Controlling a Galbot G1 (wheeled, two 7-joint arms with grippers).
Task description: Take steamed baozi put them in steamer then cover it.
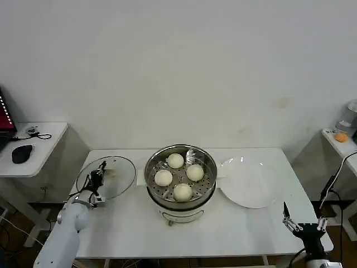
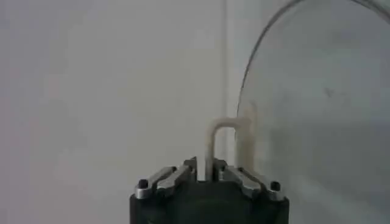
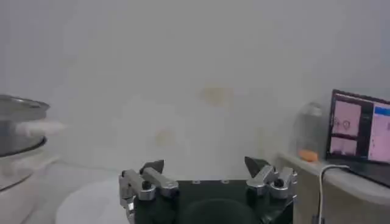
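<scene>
The table [image 1: 134,223] carries the steamer [image 1: 180,177] in the middle, with all four baozi [image 1: 183,192] already on its tray, so only covering is left. The white plate [image 1: 249,182] beside it is bare. The cover [image 1: 120,176] is at the steamer's left, and the left gripper [image 1: 101,172] has its fingers closed narrow on the cream handle [image 2: 222,131]. The right gripper [image 1: 301,223] waits near the table's right corner, fingers wide, holding nothing.
</scene>
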